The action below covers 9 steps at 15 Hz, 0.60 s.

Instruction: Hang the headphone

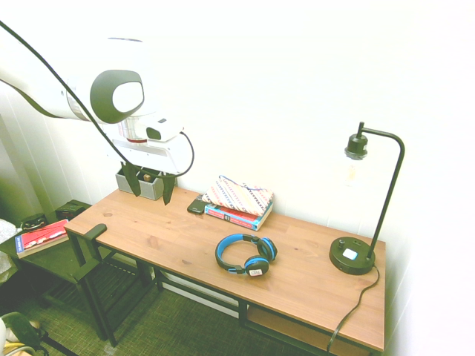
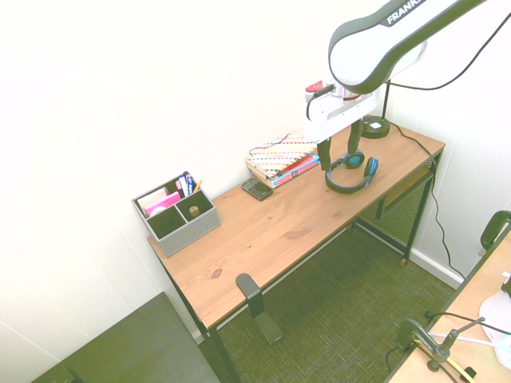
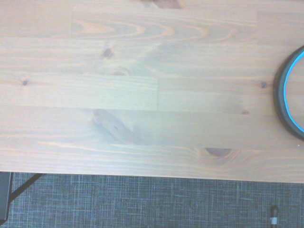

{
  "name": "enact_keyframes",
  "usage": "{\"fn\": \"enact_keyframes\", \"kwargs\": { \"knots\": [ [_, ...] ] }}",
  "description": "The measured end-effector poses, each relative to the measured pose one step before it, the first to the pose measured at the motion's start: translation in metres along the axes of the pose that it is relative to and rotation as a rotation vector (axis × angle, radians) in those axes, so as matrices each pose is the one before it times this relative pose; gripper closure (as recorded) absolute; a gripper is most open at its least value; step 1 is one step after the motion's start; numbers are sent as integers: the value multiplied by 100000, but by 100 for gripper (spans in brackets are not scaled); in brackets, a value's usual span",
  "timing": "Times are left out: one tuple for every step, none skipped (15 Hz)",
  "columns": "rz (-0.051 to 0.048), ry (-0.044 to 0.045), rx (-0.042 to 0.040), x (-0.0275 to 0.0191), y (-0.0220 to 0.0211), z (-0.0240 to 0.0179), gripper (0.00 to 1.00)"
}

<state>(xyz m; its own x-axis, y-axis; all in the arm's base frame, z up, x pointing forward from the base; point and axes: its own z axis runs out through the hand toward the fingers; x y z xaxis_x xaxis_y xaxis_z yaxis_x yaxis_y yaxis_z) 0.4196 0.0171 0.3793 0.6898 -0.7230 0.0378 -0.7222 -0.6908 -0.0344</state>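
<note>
One headphone (image 1: pixel 246 254) lies flat on the wooden desk (image 1: pixel 171 237), its blue and black band curved open and its two round cups close together toward the desk's front edge. It is untouched, off to one side of my gripper (image 1: pixel 151 187) and well below it; in the second exterior view the headphone (image 2: pixel 350 171) sits just past my fingertips, farther along the desk toward the lamp end. In the wrist view only an arc of its blue-lined band (image 3: pixel 289 95) shows at the edge, with bare planks filling the rest and dark carpet (image 3: pixel 142 202) beyond the desk's front edge.

Farther behind the headphone, against the wall, there is one small stack: a striped pouch (image 1: pixel 239 194) resting on a book (image 1: pixel 236 216), and one dark phone-like object (image 1: pixel 197 206) just beside them. Beyond the headphone, at the far end from me, stands one black desk lamp (image 1: pixel 356 252) with a bent neck and round base. On my other side, one grey organizer (image 2: pixel 177 213) with several compartments holds pens and pink notes. One black clamp-on hook (image 2: pixel 254 302) is fixed to the desk's front edge, well apart from the headphone.

My gripper (image 2: pixel 339 152) hangs above the desk, pointing straight down, both fingers spread wide with nothing between them. My arm comes in high over the desk, wrist squared above the planks.
</note>
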Motion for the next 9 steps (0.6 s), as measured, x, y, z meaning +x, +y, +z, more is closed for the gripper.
{"fn": "enact_keyframes", "kwargs": {
  "knots": [
    [180, -49, -51, 0, -3, 31, 0],
    [788, 68, 87, 32, -40, 85, 0],
    [742, 494, 637, 183, -161, 284, 0],
    [795, 792, 791, 403, -270, 632, 0],
    [1079, 1461, 1037, 811, -447, 1033, 0],
    [1107, 1654, 447, 1170, -569, 1431, 0],
    [1168, 844, -832, 1370, -604, 1670, 0],
    [1234, -211, -1231, 1594, -586, 1797, 0],
    [875, -251, -1056, 1664, -611, 1922, 0]
  ]
}}
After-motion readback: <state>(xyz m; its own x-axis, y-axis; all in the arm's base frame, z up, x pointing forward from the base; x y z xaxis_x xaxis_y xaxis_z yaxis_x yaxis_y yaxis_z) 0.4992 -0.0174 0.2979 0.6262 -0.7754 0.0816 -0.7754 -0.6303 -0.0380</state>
